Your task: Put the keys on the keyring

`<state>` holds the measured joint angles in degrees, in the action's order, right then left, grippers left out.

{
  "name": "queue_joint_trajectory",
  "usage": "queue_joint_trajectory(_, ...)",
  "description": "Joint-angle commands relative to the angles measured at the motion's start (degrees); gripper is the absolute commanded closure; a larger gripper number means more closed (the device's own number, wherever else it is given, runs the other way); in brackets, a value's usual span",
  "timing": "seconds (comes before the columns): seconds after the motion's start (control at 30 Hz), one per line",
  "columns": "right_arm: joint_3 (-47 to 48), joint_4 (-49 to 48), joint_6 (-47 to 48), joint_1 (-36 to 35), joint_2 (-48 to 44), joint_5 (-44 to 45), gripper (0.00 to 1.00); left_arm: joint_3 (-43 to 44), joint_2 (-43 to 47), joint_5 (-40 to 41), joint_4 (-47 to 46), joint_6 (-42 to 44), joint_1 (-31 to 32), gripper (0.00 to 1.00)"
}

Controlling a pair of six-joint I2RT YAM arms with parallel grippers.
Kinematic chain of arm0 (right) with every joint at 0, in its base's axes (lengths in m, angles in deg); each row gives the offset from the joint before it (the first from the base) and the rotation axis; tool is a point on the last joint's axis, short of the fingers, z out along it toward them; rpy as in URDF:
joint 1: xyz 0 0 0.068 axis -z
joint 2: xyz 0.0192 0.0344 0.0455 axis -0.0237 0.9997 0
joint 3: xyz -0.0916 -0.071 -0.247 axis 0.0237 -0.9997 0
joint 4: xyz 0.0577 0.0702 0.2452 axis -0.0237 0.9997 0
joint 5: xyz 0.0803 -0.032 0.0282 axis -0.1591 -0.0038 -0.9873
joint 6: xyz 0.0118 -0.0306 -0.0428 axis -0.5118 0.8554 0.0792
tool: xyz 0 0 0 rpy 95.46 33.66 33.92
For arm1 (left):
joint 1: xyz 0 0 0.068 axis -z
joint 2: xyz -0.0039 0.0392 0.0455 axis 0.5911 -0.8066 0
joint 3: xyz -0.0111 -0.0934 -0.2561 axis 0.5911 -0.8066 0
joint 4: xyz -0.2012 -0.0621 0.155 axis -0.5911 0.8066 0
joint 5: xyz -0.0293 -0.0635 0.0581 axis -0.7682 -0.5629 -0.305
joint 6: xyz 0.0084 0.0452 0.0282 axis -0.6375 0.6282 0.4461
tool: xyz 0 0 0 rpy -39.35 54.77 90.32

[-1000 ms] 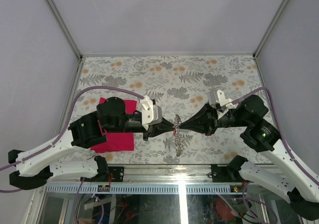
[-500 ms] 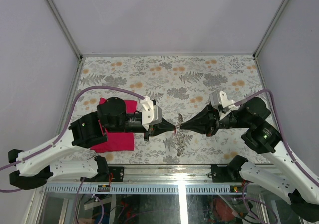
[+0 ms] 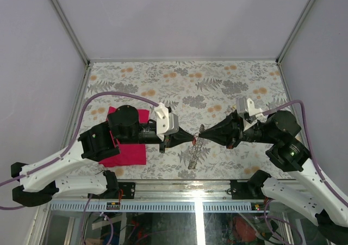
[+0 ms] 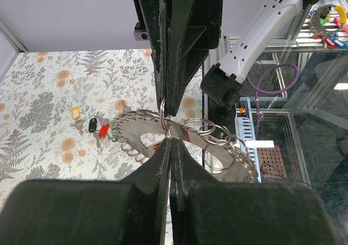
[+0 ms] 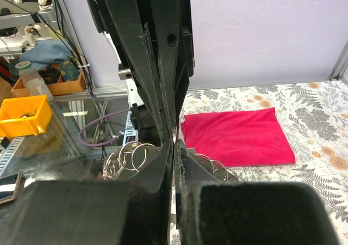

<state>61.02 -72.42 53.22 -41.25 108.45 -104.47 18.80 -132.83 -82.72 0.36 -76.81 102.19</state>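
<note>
The keyring hangs in mid-air between my two grippers, a flat silvery loop carrying several split rings. My right gripper is shut on its upper end, pinching a small ring there. My left gripper meets it tip to tip a little lower and is shut, with a sliver of a red key showing between its jaws. More keys, with black, red and green heads, lie on the floral table beside a yellow tag.
A magenta cloth lies flat on the table under the left arm and shows in the right wrist view. The table's near edge runs just below the hanging keyring.
The right gripper has drawn up and to the right, lifting the keyring's top end with it. The left gripper has closed fully and shifted slightly right.
</note>
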Motion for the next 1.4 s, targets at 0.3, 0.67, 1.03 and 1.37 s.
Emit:
queue_joint_trajectory(0.3, 0.82, -4.85, -2.07, -0.05, 0.38, 5.90, 1.00, -0.43, -0.88, -1.67, -2.99, -0.90, 0.21, 1.00)
queue_joint_trajectory(0.67, 1.85, 3.29, 1.67, -0.10, 2.31, 8.07, 1.00, 0.31, -0.76, -1.09, -2.47, -0.20, 0.20, 0.94)
queue_joint_trajectory(1.03, 1.68, 3.25, 2.65, -0.10, 0.44, 6.43, 1.00, -0.72, 0.21, 2.54, -4.05, -0.56, 0.21, 0.65)
queue_joint_trajectory(1.37, -1.16, 2.09, 6.40, -0.10, -3.14, 3.75, 1.00, -2.49, 2.36, 5.52, -5.43, -3.79, 0.18, 0.59)
